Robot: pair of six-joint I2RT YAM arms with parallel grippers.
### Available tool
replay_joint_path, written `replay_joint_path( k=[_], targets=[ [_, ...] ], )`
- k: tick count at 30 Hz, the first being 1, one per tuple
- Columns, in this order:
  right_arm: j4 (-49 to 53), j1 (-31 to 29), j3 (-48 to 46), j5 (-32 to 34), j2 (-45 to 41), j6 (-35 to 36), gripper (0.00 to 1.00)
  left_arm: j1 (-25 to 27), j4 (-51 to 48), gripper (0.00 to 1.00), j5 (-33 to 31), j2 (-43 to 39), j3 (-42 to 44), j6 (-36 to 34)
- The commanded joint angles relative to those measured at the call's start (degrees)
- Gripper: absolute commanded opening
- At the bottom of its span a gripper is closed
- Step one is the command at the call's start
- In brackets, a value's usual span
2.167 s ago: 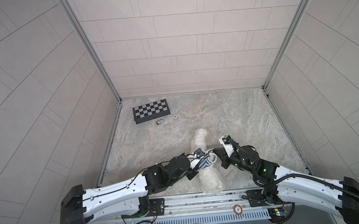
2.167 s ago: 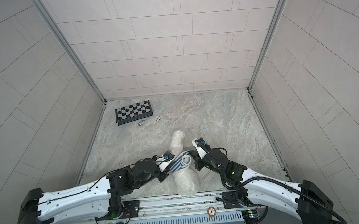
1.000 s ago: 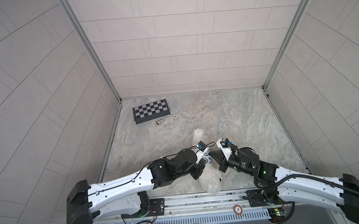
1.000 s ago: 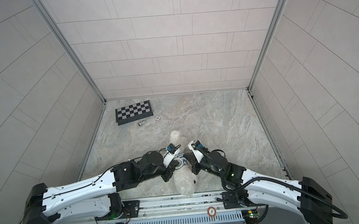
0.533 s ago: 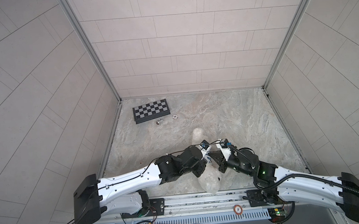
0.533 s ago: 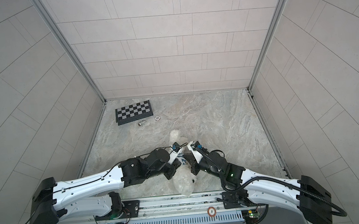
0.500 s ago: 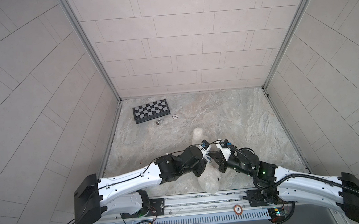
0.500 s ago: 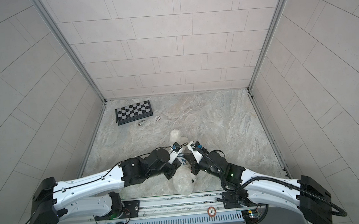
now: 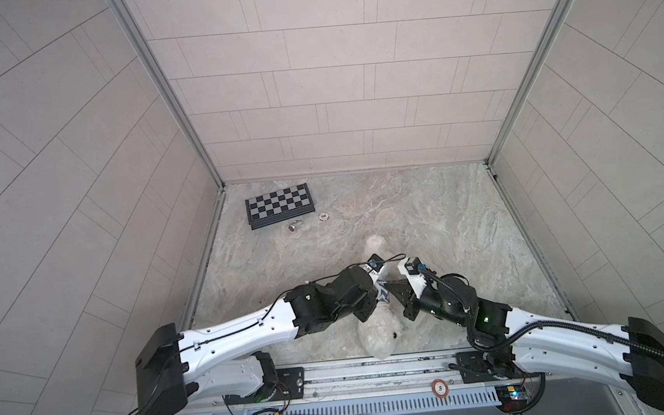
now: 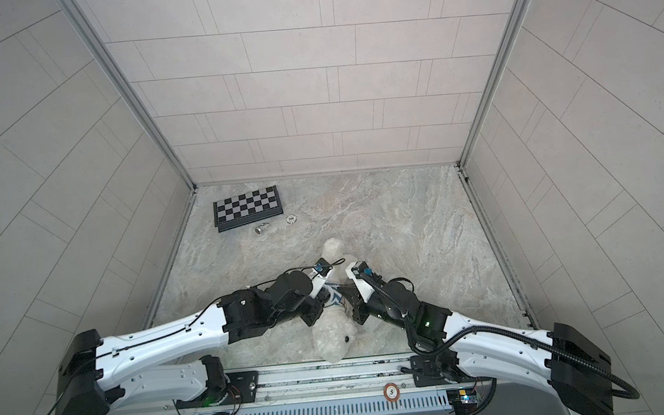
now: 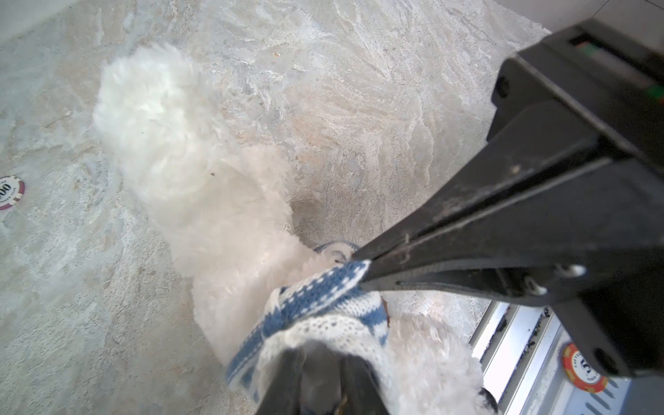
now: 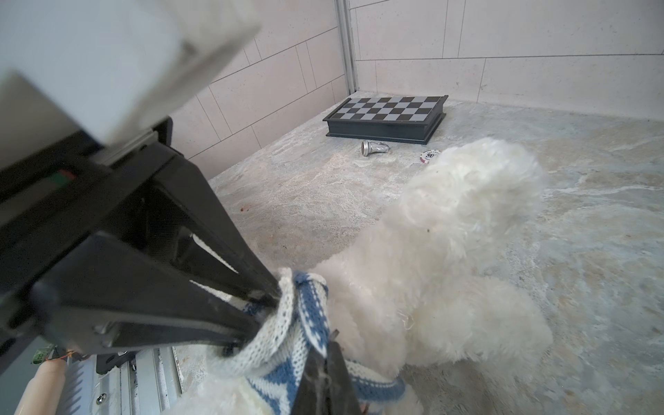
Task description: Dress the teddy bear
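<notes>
One grey marbled tabletop (image 9: 424, 217) carries the fluffy white teddy bear (image 9: 377, 331), which lies at its near edge with its head toward the rail. We find the blue-and-white knitted shirt (image 11: 316, 298) round its body. The right gripper (image 11: 361, 271) is clamped on the hem. The left gripper (image 12: 257, 318) has its fingers parted at the hem, and we cannot tell whether it grips.
</notes>
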State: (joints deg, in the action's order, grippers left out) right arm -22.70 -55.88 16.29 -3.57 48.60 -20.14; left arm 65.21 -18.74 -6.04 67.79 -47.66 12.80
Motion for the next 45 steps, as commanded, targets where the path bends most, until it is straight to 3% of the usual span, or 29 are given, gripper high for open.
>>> replay_joint_path(
  k=[1,11,19,24,33,39,45],
  targets=[
    [-1.63,-0.42,1.26,0.32,0.13,-0.07,0.0,-0.39,-0.32,0.25,-0.29,0.84,-0.85,-0.92],
    [-1.77,-0.45,0.88,0.41,0.4,-0.34,0.0,-1.86,1.35,0.37,1.03,4.66,-1.19,-2.64],
    [-2.82,-0.41,-0.07,0.84,0.97,-0.85,0.0,-3.63,2.82,0.38,1.93,10.27,-2.22,-3.57],
    [-2.97,-0.38,-0.39,1.48,0.97,-0.98,0.0,-4.65,3.05,0.33,3.27,13.52,-3.3,-3.61],
    [-1.69,-0.35,-1.73,6.41,0.19,-2.37,0.0,-5.36,2.92,0.0,4.02,11.81,-2.02,-3.29],
    [5.27,1.77,-1.38,13.46,-0.32,-5.51,0.0,-5.31,6.83,0.0,3.91,4.2,2.87,-3.08],
    [13.8,8.22,-1.23,16.23,1.56,-10.71,0.0,-2.8,13.28,0.0,3.7,-4.69,9.97,-4.06]
  ],
)
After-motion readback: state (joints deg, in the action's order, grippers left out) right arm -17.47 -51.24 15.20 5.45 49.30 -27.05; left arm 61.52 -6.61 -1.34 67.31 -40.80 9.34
